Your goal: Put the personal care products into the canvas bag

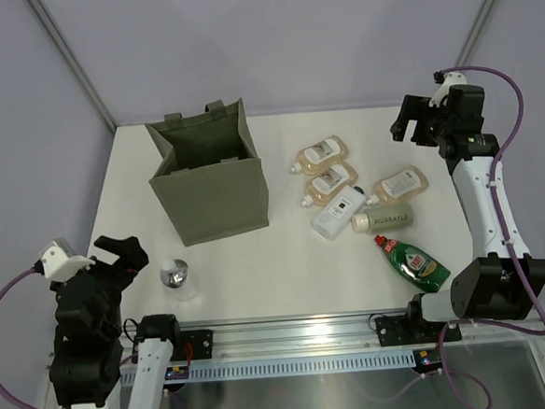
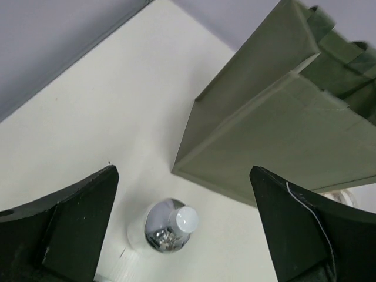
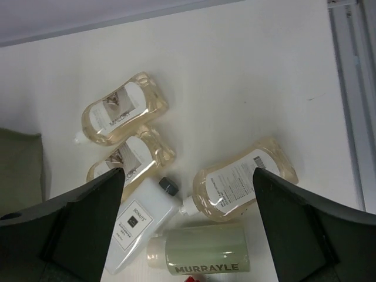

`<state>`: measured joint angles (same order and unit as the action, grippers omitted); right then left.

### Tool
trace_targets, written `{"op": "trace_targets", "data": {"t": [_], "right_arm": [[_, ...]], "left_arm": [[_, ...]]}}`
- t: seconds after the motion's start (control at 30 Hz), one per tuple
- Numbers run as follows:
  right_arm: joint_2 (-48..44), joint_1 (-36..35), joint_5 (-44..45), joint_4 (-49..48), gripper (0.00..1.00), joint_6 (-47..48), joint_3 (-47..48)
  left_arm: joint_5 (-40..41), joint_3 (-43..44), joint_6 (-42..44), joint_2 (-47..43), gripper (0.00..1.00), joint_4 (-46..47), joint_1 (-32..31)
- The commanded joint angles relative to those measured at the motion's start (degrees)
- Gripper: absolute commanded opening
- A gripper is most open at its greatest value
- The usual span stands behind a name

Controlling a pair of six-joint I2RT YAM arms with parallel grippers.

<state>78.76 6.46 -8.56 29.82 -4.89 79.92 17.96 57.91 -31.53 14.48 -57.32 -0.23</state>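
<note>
I see olive-green canvas bag, silver-topped jar at its 7 o'clock. At 3 o'clock: white-capped amber bottles, white bottle, beige tube, red-capped green bottle. Off-white table.

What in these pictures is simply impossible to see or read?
- Bag floor: top view, hidden by its own front wall.
- Green bottle: right wrist view, nearly all cut off by the bottom edge.
- Labels on the amber bottles: top view, print too small.
- Jar's far side: left wrist view, hidden under its shiny lid.
</note>
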Motion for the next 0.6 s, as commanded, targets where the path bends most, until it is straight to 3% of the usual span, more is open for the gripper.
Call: {"op": "trace_targets", "data": {"t": [0.0, 0.03, 0.07, 0.1, 0.17, 0.23, 0.3, 0.43, 0.57], "right_arm": [[-2.21, 0.13, -11.45, 1.28, 1.00, 4.43, 0.41], [-2.56, 0.13, -15.57, 3.03, 0.99, 8.45, 0.15], [-3.08, -0.21, -20.22, 5.57, 0.99, 18.41, 0.24], [-3.17, -1.78, -29.41, 9.08, 0.99, 24.25, 0.76], [-3.18, -4.77, -32.66, 20.06, 1.00, 37.24, 2.07], [-3.35, -10.22, -31.96, 26.21, 1.00, 41.60, 1.73], [-3.79, -11.12, -40.34, 32.99, 0.99, 56.17, 0.51], [-5.55, -11.20, -46.28, 33.89, 0.99, 58.67, -5.02], [-6.07, -11.20, -46.64, 31.79, 0.99, 57.98, -8.37]], "left_arm": [[0.94, 0.98, -6.33, 4.58, 0.99, -6.04, 0.14], [0.68, 0.98, -7.83, 6.07, 0.99, -8.22, 0.14], [0.16, 0.98, -8.98, 6.70, 0.99, -9.38, 0.14], [-1.33, 0.54, -11.34, 7.14, 0.99, -10.17, 0.14], [-3.53, -0.34, -12.85, 7.93, 0.99, -11.49, 0.23], [-6.08, -1.92, -14.35, 8.54, 0.99, -12.20, 0.14], [-7.92, -3.50, -14.18, 9.51, 0.99, -12.38, 0.14], [-11.36, -11.12, -13.21, 12.76, 0.99, -11.50, 0.14], [-14.88, -17.21, -12.94, 14.96, 0.99, -6.32, 0.23]]}}
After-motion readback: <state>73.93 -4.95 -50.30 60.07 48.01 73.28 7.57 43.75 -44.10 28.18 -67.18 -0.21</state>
